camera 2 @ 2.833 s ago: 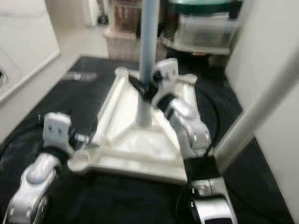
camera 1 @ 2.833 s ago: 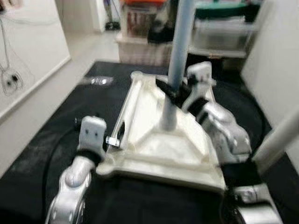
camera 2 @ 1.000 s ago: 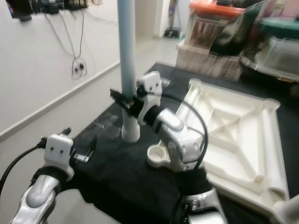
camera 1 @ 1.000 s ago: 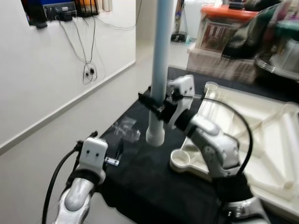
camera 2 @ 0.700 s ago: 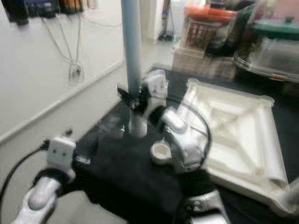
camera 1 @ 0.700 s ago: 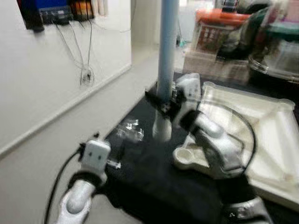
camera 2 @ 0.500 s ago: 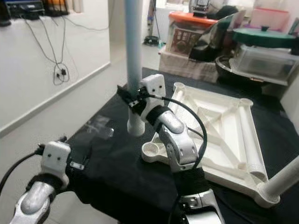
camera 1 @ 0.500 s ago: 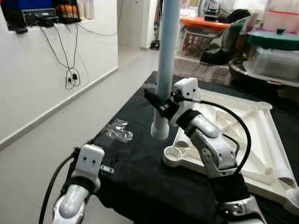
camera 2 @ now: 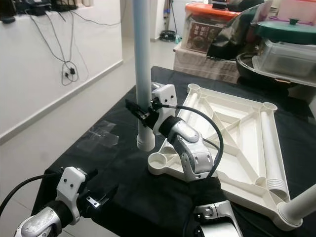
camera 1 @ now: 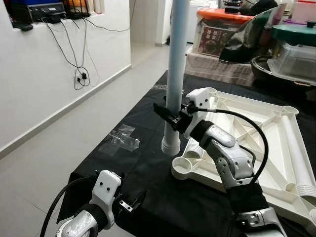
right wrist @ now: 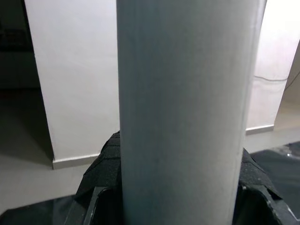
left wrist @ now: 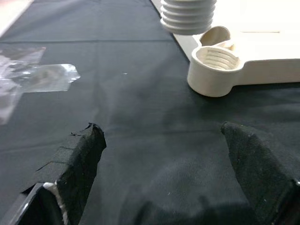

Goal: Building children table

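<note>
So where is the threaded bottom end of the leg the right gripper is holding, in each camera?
Left eye view: the leg's threaded end hangs above the black cloth, beside the tabletop's near corner socket.
Right eye view: the end is just left of and above that socket.
Left wrist view: the ribbed end is at the frame edge, above the socket.
Right wrist view: the shaft between the fingers; its end is out of frame.
Shared landmark: the corner socket.

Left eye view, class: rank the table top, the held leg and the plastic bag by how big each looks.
1. Table top, widest by far.
2. Leg, long but thin, held by the right gripper.
3. Plastic bag, smallest.
</note>
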